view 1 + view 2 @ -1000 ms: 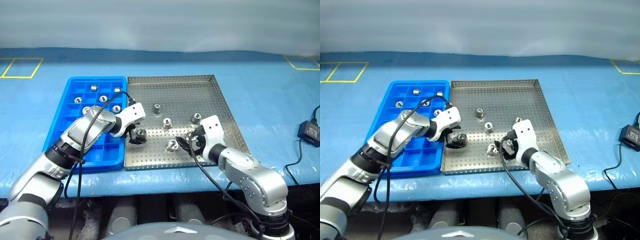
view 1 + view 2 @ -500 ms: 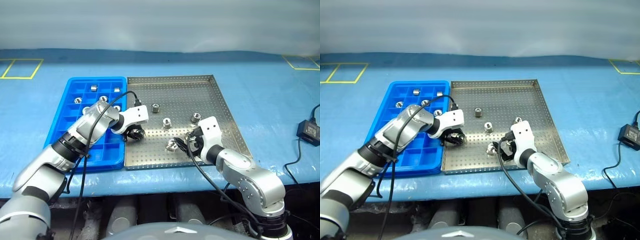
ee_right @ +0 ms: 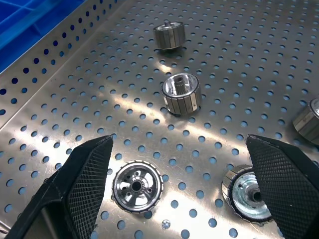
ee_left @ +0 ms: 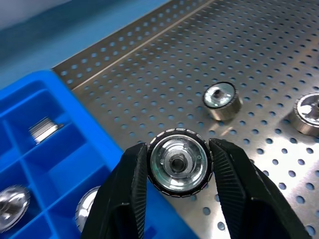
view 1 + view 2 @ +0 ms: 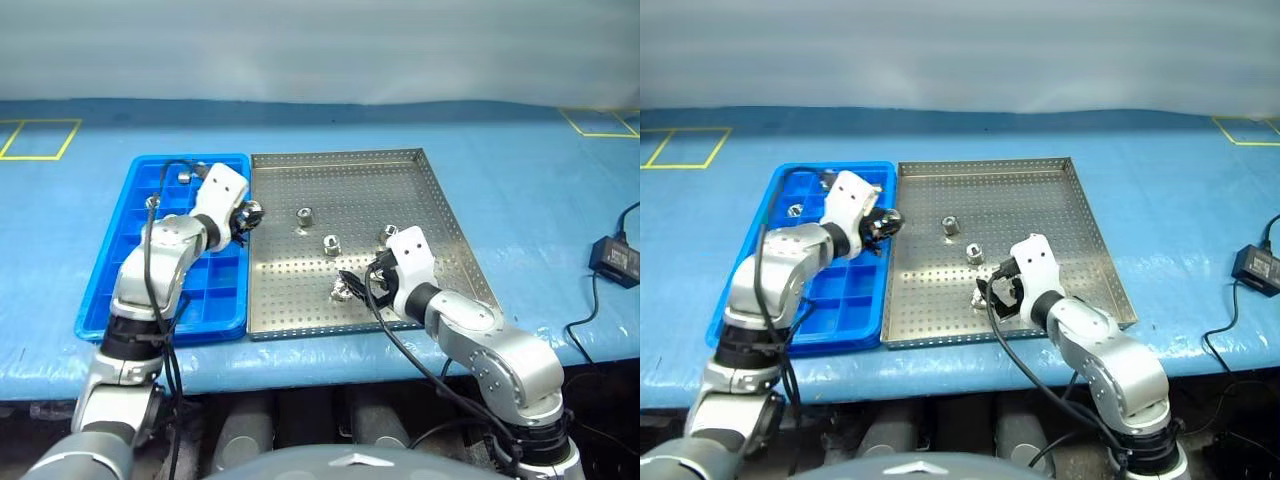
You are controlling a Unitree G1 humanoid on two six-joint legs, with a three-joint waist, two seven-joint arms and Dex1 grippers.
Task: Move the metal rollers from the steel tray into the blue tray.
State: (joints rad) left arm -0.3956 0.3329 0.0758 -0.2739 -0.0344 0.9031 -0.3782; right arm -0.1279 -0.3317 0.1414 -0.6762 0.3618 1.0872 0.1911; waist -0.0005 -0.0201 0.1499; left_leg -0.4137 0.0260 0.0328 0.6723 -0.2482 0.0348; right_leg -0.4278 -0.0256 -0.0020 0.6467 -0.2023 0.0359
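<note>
Roller (image 4: pixel 178 163) clamped in left gripper (image 4: pixel 178 172), blue tray (image 4: pixel 40 164) partly cut off

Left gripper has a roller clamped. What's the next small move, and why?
Probably carry it a little further over the blue tray to an empty compartment, then open. The left gripper is shut on a metal roller near the seam with the steel tray, so releasing now risks missing a compartment.
</note>
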